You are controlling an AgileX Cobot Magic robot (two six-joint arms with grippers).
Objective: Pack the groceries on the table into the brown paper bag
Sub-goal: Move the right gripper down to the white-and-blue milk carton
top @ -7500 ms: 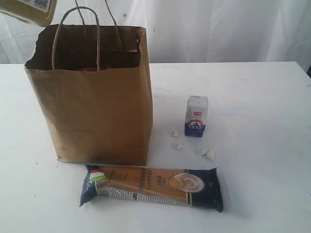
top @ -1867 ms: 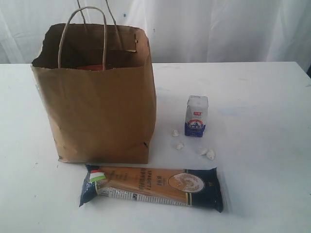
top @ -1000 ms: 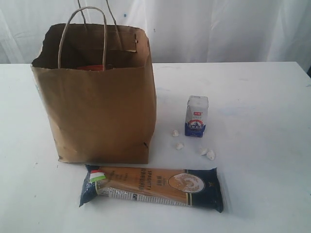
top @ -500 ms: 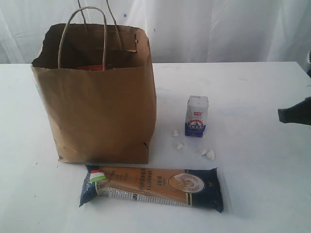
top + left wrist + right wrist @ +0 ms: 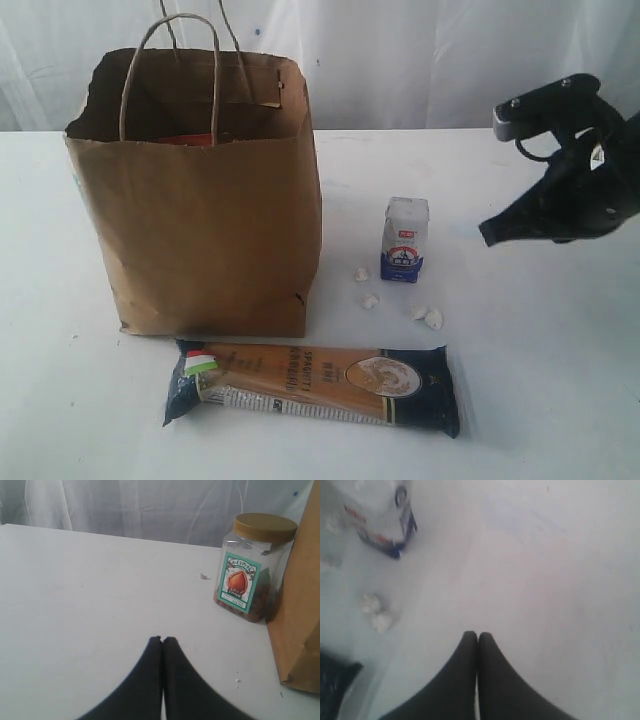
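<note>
The right claw (image 5: 487, 233) has swung in from the right edge, pinched together and empty, off to the right of the small white-blue carton (image 5: 404, 240). The left claw (image 5: 162, 640) is pressed together too. The tall brown paper bag (image 5: 200, 220) stands on the white surface (image 5: 540, 350), with the long navy-orange spaghetti pack (image 5: 320, 385) lying before it.

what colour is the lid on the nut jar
Gold, a mustard yellow; the lid shows best in the left wrist view.
</note>
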